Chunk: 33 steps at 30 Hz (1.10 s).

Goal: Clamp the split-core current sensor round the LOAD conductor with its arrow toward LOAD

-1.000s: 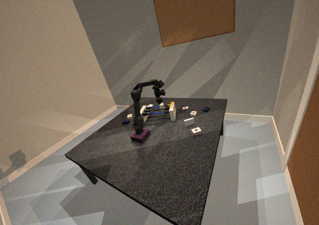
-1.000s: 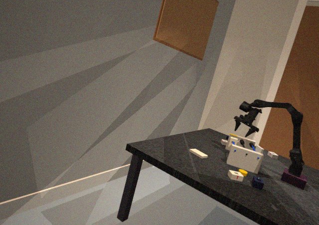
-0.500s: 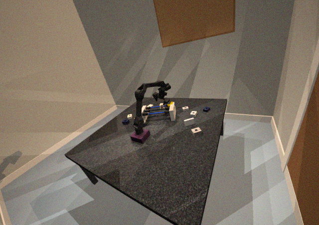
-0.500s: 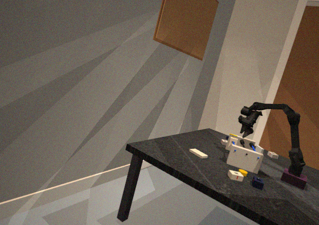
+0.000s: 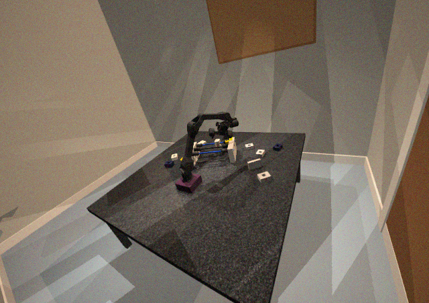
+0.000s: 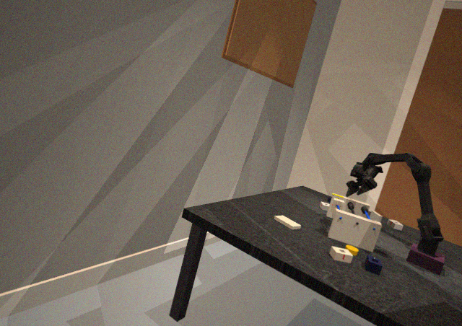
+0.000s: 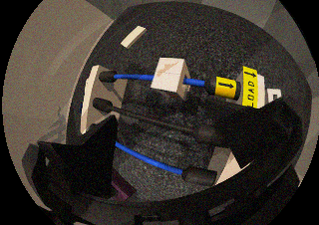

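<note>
The current sensor, a white block (image 7: 168,76) (image 5: 217,141), sits round the blue LOAD conductor (image 7: 134,77). Its halves look together; whether it is latched cannot be told. No arrow is readable on it. The yellow LOAD marker (image 7: 250,87) (image 6: 337,195) is on the end panel, and a yellow sleeve (image 7: 225,87) with an arrow is on that conductor's end. My gripper (image 5: 220,133) (image 6: 354,195) (image 7: 161,112) is open and empty, above the conductors. In the wrist view its fingers stand wide apart, the sensor beyond them, touching neither.
A black conductor (image 7: 150,117) and a second blue conductor (image 7: 150,160) run beside LOAD between upright white panels (image 5: 232,151) (image 6: 354,229). Several white blocks, a white strip (image 6: 287,221) (image 7: 134,37), a yellow disc (image 6: 351,249) and dark blue blocks (image 5: 277,147) (image 6: 373,265) lie around the rack.
</note>
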Tool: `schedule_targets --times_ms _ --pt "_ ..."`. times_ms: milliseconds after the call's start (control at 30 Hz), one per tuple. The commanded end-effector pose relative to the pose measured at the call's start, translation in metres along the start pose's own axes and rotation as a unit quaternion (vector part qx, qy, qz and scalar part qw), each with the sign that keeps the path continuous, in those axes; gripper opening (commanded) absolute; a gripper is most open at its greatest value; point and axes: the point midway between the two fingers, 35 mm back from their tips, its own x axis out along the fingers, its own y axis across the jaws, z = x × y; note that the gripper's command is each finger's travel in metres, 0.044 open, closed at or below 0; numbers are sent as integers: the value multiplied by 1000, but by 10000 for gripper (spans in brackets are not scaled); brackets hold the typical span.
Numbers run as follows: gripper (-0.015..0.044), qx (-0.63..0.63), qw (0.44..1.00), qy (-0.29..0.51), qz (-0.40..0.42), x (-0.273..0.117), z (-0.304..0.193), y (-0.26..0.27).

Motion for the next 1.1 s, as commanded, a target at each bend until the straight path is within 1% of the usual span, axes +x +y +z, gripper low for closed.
schedule_targets --times_ms 0,400,433,900,967,1067 --pt "440 -298 946 -127 1 -22 -14 -26" --pt "440 -306 943 -130 -1 -23 -14 -26" --pt "440 -285 951 -119 1 -22 -13 -23" --pt "440 -285 951 -119 1 -22 -13 -23" --pt "440 -263 959 -109 5 -20 -12 -22" --pt "440 -163 984 -65 15 -11 -9 -15"
